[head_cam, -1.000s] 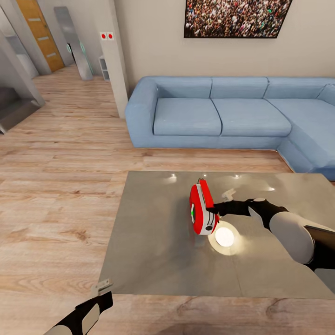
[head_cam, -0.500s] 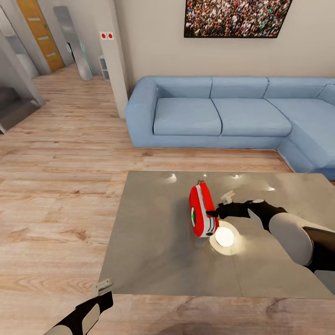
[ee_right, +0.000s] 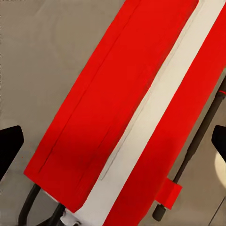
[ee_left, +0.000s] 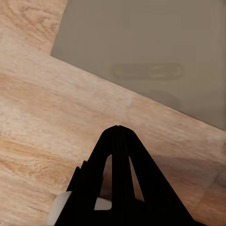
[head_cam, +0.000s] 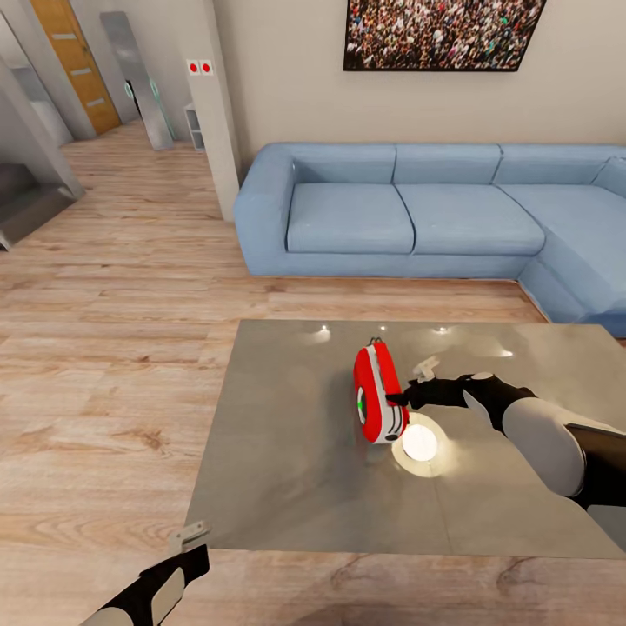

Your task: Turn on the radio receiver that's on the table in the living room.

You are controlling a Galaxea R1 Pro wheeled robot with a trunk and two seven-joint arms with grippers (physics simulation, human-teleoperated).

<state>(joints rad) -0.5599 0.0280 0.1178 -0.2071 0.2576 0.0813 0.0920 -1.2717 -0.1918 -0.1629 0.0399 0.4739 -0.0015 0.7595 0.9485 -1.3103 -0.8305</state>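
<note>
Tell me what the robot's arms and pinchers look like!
Both arms wear smooth white shells with black joints between them. The right gripper is black, with a small pale grey piece on top. The left gripper has thin black fingers forming a pointy triangle, and a light grey tip seen from above.

The radio [head_cam: 378, 393] stands directly ahead of the right end effector [head_cam: 402, 401], blocking its forward path; bare worktop [head_cam: 296, 461] lies open beyond and to both sides. Ahead of the left end effector [ee_left: 117, 128], wood floor [ee_left: 42, 117] and the worktop's corner lie unobstructed.
</note>
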